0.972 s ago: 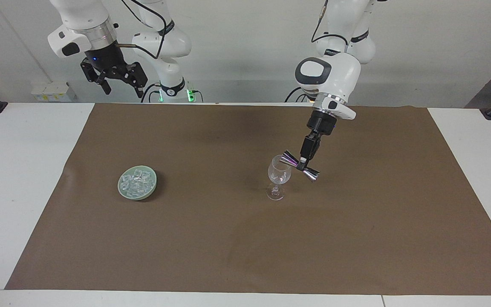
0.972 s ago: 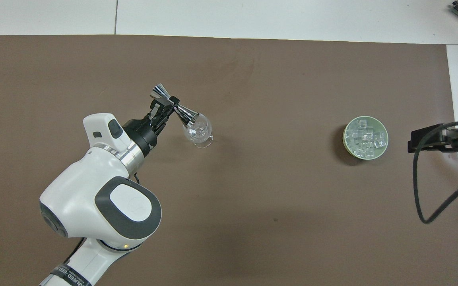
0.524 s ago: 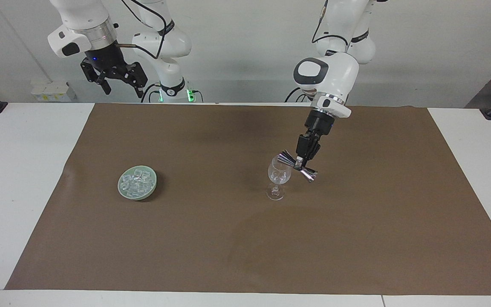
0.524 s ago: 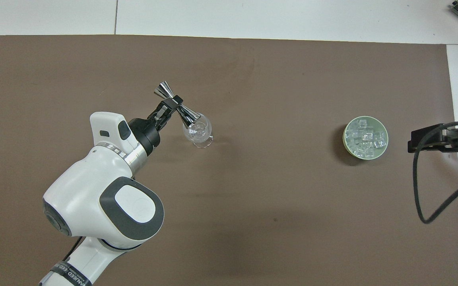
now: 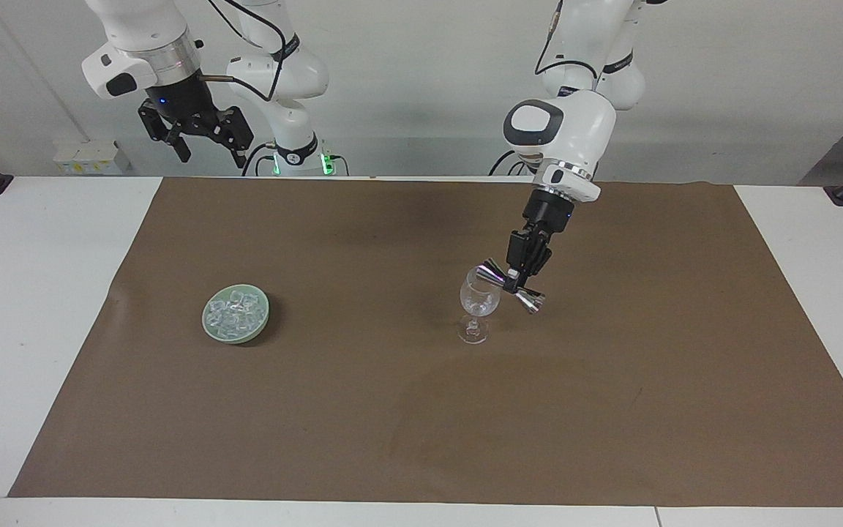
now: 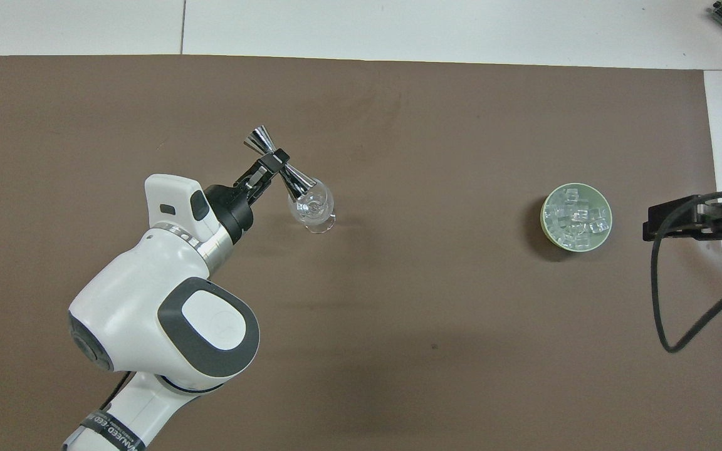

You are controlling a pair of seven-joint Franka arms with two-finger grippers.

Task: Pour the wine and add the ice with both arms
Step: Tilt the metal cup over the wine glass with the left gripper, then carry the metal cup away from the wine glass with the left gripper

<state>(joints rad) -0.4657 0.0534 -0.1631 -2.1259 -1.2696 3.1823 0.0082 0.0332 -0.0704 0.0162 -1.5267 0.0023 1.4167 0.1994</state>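
A clear wine glass stands upright on the brown mat. My left gripper is shut on the waist of a shiny steel double-cone jigger. The jigger is tipped sideways, with one cone's mouth at the rim of the glass. Ice cubes fill a pale green bowl toward the right arm's end of the table. My right gripper waits open, high in the air near its base. No wine shows in the glass.
The brown mat covers most of the white table. A black cable loops down from the right arm.
The left gripper with the jigger has shifted slightly and rolled a little at the glass rim. The right arm has not moved.
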